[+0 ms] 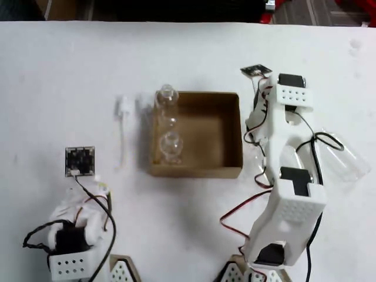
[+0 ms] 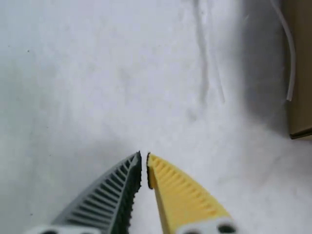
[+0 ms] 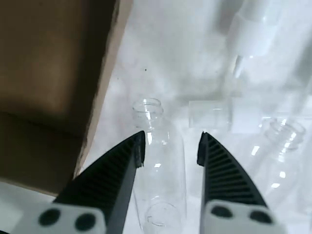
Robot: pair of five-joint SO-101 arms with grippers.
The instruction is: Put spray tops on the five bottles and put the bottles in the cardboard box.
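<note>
Right claw [image 3: 170, 146]: spread wide, gripping nothing. A clear bottle [image 3: 163, 170] lay on its side on the desk [image 3: 195, 63] between the two black fingers. Whether either finger touched it could not be told. The bottle's long axis ran straight away from the claw, alongside the outer wall of the cardboard box [image 3: 53, 73]. Its base was nearest the claw and its open neck at the far end. A second bottle [image 3: 282, 161] lay just beside it, neck also pointing away. Past the necks lay a clear cap [image 3: 209, 114] on its side, and beyond that a white spray top [image 3: 253, 36].

Left claw [image 2: 144, 165]: grey and yellow fingers pressed together at the tips, holding nothing, above bare desk close to that arm's base.

High view: near upright bottle [image 1: 170, 147] and far upright bottle [image 1: 167, 100], both open-necked, stood inside the box against the wall on the left arm's side. A loose spray top [image 1: 123, 108] with its long tube lay on the desk just outside that wall.
</note>
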